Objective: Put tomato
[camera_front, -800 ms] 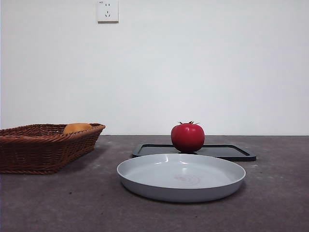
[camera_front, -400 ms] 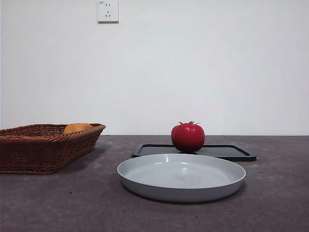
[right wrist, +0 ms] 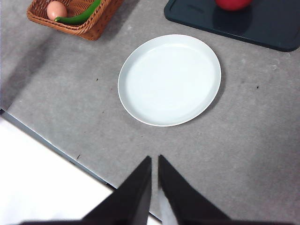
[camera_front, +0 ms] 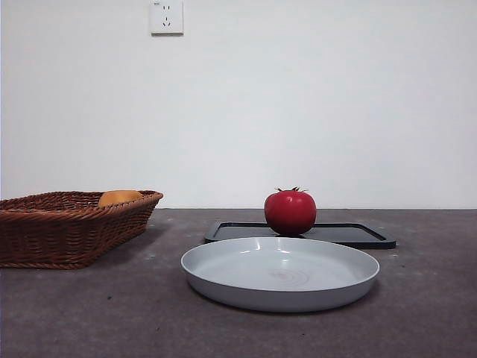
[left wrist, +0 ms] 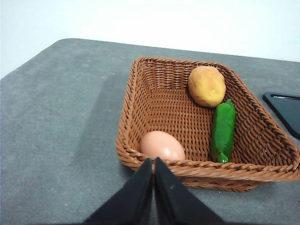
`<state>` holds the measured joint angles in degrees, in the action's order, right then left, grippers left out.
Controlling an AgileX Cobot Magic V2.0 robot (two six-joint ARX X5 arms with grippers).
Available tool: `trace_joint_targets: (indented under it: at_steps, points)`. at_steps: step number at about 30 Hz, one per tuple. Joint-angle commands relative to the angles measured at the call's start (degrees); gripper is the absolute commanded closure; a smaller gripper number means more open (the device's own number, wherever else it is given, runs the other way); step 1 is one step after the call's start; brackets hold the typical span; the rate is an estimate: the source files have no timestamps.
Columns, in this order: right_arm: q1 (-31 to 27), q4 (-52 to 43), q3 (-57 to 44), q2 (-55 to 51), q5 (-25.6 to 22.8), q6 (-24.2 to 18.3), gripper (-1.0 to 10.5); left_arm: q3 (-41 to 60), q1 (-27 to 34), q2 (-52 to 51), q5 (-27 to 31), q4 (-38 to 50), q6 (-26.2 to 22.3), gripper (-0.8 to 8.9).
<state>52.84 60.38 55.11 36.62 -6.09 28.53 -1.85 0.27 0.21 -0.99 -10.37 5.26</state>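
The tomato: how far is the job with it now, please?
Nothing looks done yet. The tomato sits on the black tray, behind the empty white plate. Nothing is in hand: the left gripper hangs shut in front of the wicker basket, and the right gripper hangs shut over the table, short of the plate. Reaching, grasping and placing the tomato are all left.

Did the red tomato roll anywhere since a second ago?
No. The tomato sits at the same spot on the black tray, just behind the grey plate, exactly as before.
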Motion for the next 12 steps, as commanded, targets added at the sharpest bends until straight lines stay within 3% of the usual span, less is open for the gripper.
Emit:
trace_joint_targets:
  at_steps: [1, 6, 10, 12]
  points:
    - [0.6, -0.8, 0.5, 0.3, -0.2, 0.4, 9.3, 1.2, 0.1, 0.0, 0.5, -0.5, 0.1, 8.07]
    - [0.6, -0.8, 0.5, 0.3, -0.3, 0.0, 9.3, 1.2, 0.1, 0.0, 0.5, -0.5, 0.1, 8.07]
    - [-3.5, -3.7, -0.6, -0.7, -8.7, -9.8, 9.3, 1.2, 0.1, 0.0, 0.5, -0.5, 0.1, 8.07]
    - [-8.0, -10.2, -3.8, -2.6, -9.6, -14.9, 9.3, 1.2, 0.1, 0.0, 0.5, -0.5, 0.1, 8.07]
